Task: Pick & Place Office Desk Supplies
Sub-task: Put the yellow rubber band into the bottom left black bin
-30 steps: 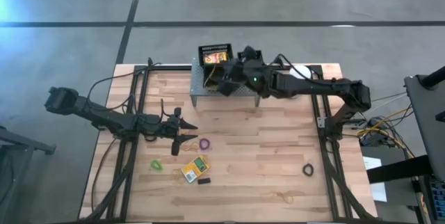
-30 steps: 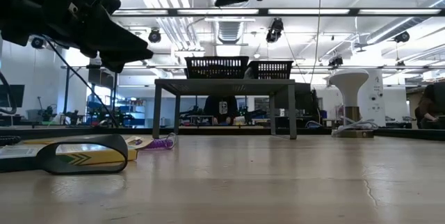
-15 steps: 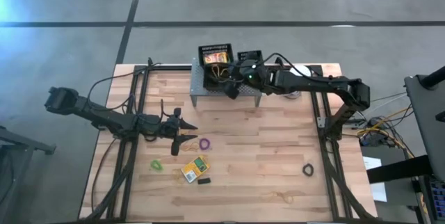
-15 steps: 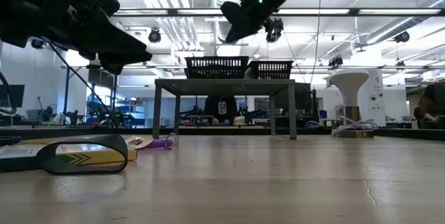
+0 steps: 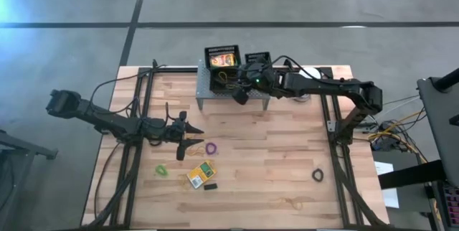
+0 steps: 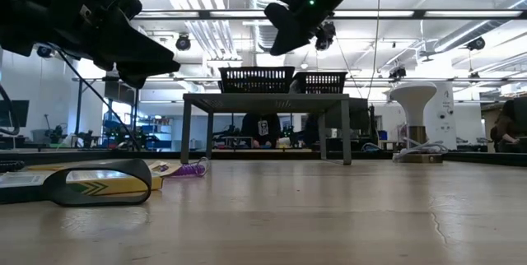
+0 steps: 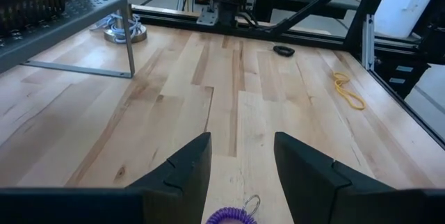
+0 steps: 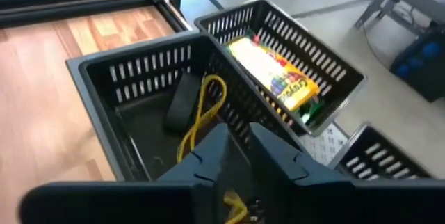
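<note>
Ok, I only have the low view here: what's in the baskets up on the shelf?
Observer: The basket nearest the right gripper holds a yellow band and a black block.
Operator: And the one beside it?
Observer: A crayon box lies in it.
Operator: And the other arm?
Observer: The left gripper is open, near a purple band on the table.
</note>
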Controlling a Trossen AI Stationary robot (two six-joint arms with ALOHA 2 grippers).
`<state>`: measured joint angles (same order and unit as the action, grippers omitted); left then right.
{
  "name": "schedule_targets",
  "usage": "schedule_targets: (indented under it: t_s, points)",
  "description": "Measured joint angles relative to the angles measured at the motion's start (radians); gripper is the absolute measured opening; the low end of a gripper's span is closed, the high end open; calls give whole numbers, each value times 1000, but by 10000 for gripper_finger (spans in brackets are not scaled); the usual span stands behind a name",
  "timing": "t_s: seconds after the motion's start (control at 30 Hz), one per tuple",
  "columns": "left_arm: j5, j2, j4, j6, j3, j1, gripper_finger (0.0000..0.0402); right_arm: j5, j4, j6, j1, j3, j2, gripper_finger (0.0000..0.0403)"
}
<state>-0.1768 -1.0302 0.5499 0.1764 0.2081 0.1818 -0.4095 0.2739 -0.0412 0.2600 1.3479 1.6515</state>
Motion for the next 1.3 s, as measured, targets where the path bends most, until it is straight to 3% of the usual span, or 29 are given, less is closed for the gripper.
schedule_targets:
  t_s: [0.2,0.4,0.57,0.83,1.03,1.2,1.3]
  points:
    - [-7,0,0,5,0,0,163,-2,11,-4,-24,0,-40,121]
    - [-7,0,11,8,2,0,163,-1,-4,13,-126,-6,-120,143]
    - [-7,0,81,0,2,0,163,-4,-23,17,-275,-59,-177,139]
    - [13,0,323,-80,4,1,163,-1,-142,-3,-540,-232,-178,121]
    - [49,-18,345,-71,57,1,163,-8,-280,-73,-679,-414,-177,109]
    - [50,-79,239,-59,157,0,163,-9,-451,-171,-708,-567,-177,99]
    - [0,-86,-83,-13,281,0,163,-16,-566,-187,-700,-644,-176,94]
